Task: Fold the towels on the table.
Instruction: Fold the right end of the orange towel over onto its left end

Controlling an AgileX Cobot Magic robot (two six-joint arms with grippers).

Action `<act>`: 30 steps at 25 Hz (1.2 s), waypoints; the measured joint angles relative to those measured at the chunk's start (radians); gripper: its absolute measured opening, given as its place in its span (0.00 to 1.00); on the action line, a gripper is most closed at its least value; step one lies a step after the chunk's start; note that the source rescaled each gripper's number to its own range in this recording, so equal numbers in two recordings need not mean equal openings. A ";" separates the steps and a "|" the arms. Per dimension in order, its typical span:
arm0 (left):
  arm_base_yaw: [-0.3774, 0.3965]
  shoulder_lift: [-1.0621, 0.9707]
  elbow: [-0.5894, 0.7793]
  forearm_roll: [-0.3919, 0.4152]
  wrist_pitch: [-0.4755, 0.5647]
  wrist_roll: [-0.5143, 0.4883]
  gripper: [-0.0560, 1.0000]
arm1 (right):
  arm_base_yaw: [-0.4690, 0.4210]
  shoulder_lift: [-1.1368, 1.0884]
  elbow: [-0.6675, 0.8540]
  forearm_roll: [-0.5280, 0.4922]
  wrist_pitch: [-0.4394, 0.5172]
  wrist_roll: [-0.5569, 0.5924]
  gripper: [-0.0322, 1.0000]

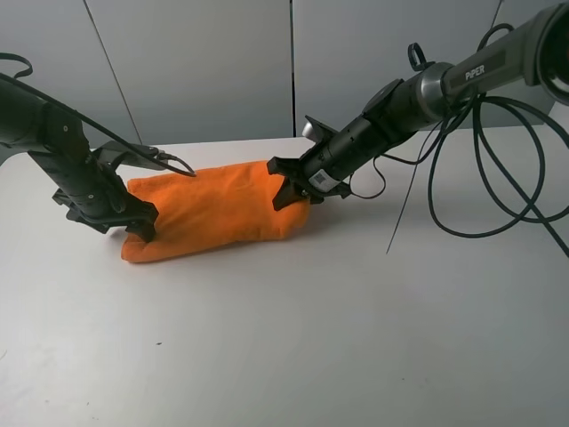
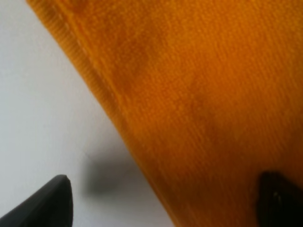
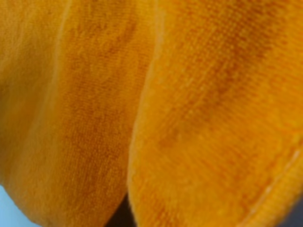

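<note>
The orange towel (image 1: 213, 209) lies folded into a long strip on the white table (image 1: 311, 338). My left gripper (image 1: 142, 227) is at its left end and stands open. In the left wrist view one dark fingertip (image 2: 52, 203) is over bare table (image 2: 38, 118) and the other (image 2: 279, 203) over the towel (image 2: 199, 94), straddling the hem. My right gripper (image 1: 289, 189) is pressed into the towel's right end. The right wrist view is filled with towel (image 3: 189, 118) bunched into a raised ridge that hides the fingers, so the gripper looks shut on it.
Black cables (image 1: 498, 196) hang from the right arm and loop over the table's back right. Grey wall panels (image 1: 222, 62) stand behind the table's far edge. White tabletop spreads in front of the towel.
</note>
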 joint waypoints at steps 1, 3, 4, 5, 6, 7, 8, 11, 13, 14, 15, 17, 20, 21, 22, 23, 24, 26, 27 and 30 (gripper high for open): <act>0.000 0.000 0.000 0.000 -0.001 0.000 1.00 | -0.002 0.000 0.000 0.000 0.008 0.005 0.10; 0.000 0.000 0.000 0.000 0.000 0.000 1.00 | -0.008 0.000 0.000 0.000 0.024 0.024 0.10; -0.002 0.000 0.000 0.000 0.002 0.000 1.00 | -0.010 0.000 0.000 0.000 0.028 0.037 0.10; -0.004 0.000 0.000 0.000 0.002 0.000 1.00 | -0.015 0.000 0.000 0.000 0.033 0.051 0.10; -0.006 0.000 0.000 0.000 0.004 0.000 1.00 | -0.017 0.000 0.002 -0.002 0.033 0.056 0.10; -0.014 0.000 0.000 0.000 0.004 0.000 1.00 | -0.019 0.000 0.002 -0.002 0.038 0.061 0.10; -0.021 -0.002 0.000 0.003 0.009 0.006 1.00 | -0.024 0.000 0.002 -0.004 0.042 0.066 0.10; -0.059 -0.002 -0.002 0.009 0.021 0.020 1.00 | -0.031 -0.006 0.011 -0.018 0.043 0.072 0.10; -0.079 -0.002 -0.002 0.010 0.025 0.022 1.00 | -0.039 -0.034 0.046 -0.022 0.020 0.074 0.10; -0.085 -0.002 -0.002 0.010 0.026 0.022 1.00 | -0.045 -0.054 0.068 -0.022 0.008 0.074 0.10; -0.090 -0.002 -0.002 0.003 0.027 0.022 1.00 | -0.052 -0.076 0.088 -0.022 -0.001 0.074 0.10; -0.091 -0.002 -0.004 -0.015 0.027 0.024 1.00 | -0.065 -0.114 0.135 -0.022 -0.013 0.074 0.10; -0.094 -0.002 -0.004 -0.054 0.029 0.033 1.00 | -0.074 -0.156 0.193 -0.020 -0.031 0.072 0.10; -0.094 -0.002 -0.006 -0.054 0.029 0.037 1.00 | -0.074 -0.166 0.209 -0.020 -0.033 0.072 0.10; -0.094 -0.002 -0.005 -0.061 0.032 0.042 1.00 | -0.074 -0.176 0.222 -0.018 -0.035 0.072 0.10; -0.094 -0.002 -0.005 -0.066 0.034 0.044 1.00 | -0.074 -0.188 0.239 -0.018 -0.035 0.072 0.10; -0.094 -0.002 -0.005 -0.068 0.036 0.049 1.00 | -0.074 -0.199 0.257 -0.018 -0.035 0.072 0.10; -0.094 -0.006 -0.005 -0.070 0.038 0.059 1.00 | -0.074 -0.226 0.290 -0.018 -0.038 0.072 0.10; -0.095 -0.011 -0.005 -0.070 0.041 0.062 1.00 | -0.074 -0.237 0.305 -0.023 -0.043 0.072 0.10; -0.100 -0.031 -0.005 -0.054 0.049 0.070 1.00 | -0.075 -0.271 0.333 -0.028 -0.050 0.072 0.10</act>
